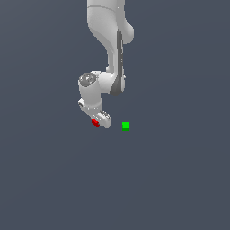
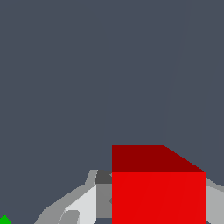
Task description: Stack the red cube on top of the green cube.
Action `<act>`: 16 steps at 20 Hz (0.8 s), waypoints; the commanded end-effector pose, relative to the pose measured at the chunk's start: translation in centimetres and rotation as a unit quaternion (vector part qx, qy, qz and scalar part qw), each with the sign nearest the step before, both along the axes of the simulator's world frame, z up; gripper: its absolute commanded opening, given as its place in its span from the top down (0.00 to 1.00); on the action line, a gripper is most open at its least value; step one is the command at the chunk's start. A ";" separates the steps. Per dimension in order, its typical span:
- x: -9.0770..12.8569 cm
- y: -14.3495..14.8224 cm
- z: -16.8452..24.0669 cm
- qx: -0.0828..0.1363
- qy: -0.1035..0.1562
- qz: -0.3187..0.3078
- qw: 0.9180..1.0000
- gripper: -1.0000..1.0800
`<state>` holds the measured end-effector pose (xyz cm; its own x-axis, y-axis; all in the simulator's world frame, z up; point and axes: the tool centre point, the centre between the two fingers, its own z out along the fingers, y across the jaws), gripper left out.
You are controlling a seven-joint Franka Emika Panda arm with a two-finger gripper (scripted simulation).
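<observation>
The red cube (image 1: 95, 122) sits between the fingers of my white gripper (image 1: 98, 121), which is shut on it. The gripper hides only a little of the cube in the exterior view. In the wrist view the red cube (image 2: 158, 192) fills the space between the two grey fingers (image 2: 98, 199). The green cube (image 1: 126, 126) rests alone on the dark floor, a short way toward the exterior view's right of the gripper and apart from it. Only a corner of the green cube (image 2: 4, 219) shows at the edge of the wrist view.
The plain dark grey floor (image 1: 179, 179) spreads all around. The white arm (image 1: 112, 54) rises above the gripper toward the top of the exterior view.
</observation>
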<state>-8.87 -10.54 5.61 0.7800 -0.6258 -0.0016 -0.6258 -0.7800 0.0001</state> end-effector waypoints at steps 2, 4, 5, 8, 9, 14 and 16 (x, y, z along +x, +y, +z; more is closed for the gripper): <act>0.0 0.0 2.4 0.000 -0.001 0.000 1.000 1.00; 0.0 0.0 3.6 0.000 -0.001 0.000 1.000 1.00; 0.0 0.0 4.2 0.000 -0.001 0.000 1.000 1.00; 0.0 -0.1 5.5 0.000 -0.001 0.000 1.000 1.00; 0.0 -0.1 5.8 0.000 -0.001 0.000 1.000 1.00; 0.1 -0.1 6.4 -0.001 -0.001 0.000 1.000 1.00; 0.2 -0.1 6.4 -0.001 -0.001 0.000 1.000 1.00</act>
<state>-8.72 -10.62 11.97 0.7798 -0.6260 0.0004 -0.6260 -0.7798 0.0000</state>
